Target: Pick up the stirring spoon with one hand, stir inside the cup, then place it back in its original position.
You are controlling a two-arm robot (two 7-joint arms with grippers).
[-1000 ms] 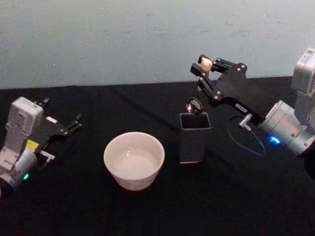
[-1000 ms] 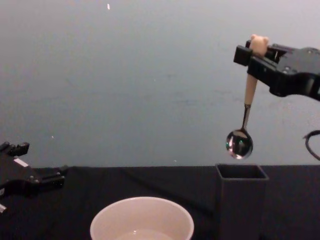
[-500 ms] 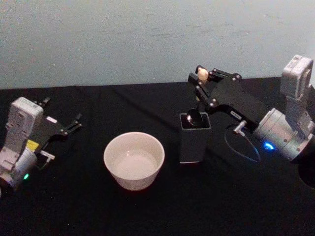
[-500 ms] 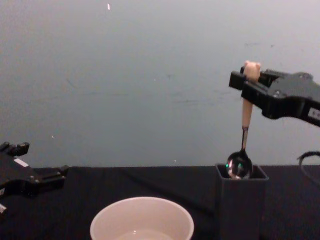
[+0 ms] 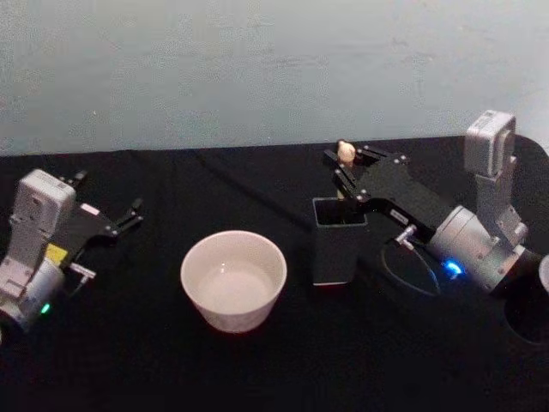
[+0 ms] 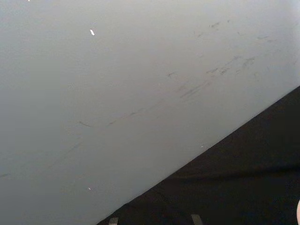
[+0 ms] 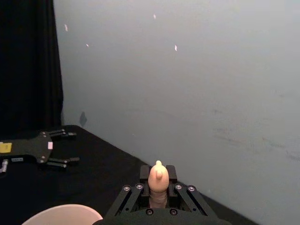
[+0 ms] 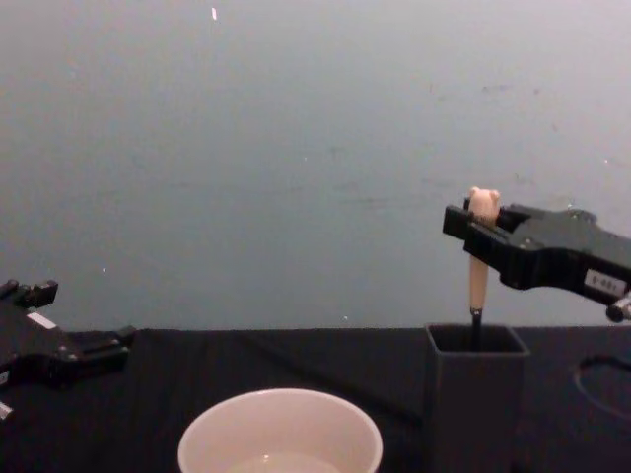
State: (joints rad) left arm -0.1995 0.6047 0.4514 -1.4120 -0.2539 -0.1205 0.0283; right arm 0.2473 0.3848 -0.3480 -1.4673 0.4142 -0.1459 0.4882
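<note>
Right, we have the right gripper (image 8: 471, 225) clamped on the slim stirring spoon with the beige handle and tiny bear head (image 8: 477, 284), pinching it just under the bear. The thin dark shaft drops upright into the dark grey square holder (image 5: 339, 253), and its lower end is hidden below the rim, so we cannot tell whether it has touched bottom. To us this reads as the put-back step, with some lowering and the release left. We'd call that spoon light and stiff, but so thin and smooth that it could swing in a loose pinch. High on the beige handle looks like the sensible place to hold it. The wide round cream-white cup (image 5: 225, 316) sits on the black-covered table (image 5: 257, 373), near the holder on its left and clear of it. The left gripper (image 5: 130, 215) rests far to the left, low over the table, fingers apart and empty.
</note>
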